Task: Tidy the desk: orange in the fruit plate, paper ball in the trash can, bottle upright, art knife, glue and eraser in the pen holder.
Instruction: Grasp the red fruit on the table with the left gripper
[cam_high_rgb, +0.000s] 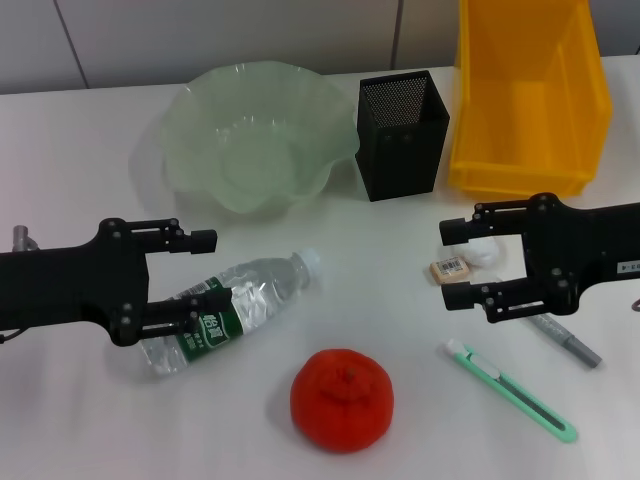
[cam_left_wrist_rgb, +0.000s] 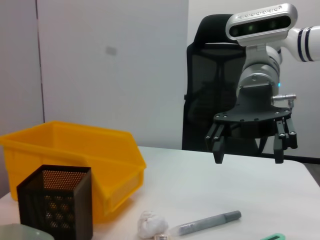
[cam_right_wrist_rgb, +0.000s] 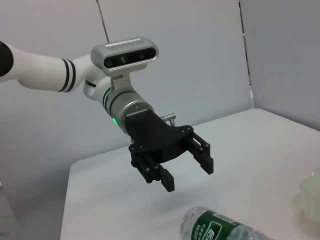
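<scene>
The orange (cam_high_rgb: 341, 398) sits at the front middle of the table. A clear bottle (cam_high_rgb: 230, 310) with a green label lies on its side, and my left gripper (cam_high_rgb: 205, 270) stands open over its base end. My right gripper (cam_high_rgb: 452, 263) is open, its fingers either side of the small eraser (cam_high_rgb: 448, 267), with the white paper ball (cam_high_rgb: 485, 250) just behind it. The green art knife (cam_high_rgb: 510, 390) and the grey glue stick (cam_high_rgb: 565, 340) lie at the front right. At the back are the green fruit plate (cam_high_rgb: 250, 135), the black mesh pen holder (cam_high_rgb: 402, 135) and the yellow trash can (cam_high_rgb: 528, 95).
The left wrist view shows the right gripper (cam_left_wrist_rgb: 248, 157) hovering above the table, with the paper ball (cam_left_wrist_rgb: 151, 223) and glue stick (cam_left_wrist_rgb: 205, 223) below it. The right wrist view shows the left gripper (cam_right_wrist_rgb: 189, 175) above the bottle (cam_right_wrist_rgb: 220, 227).
</scene>
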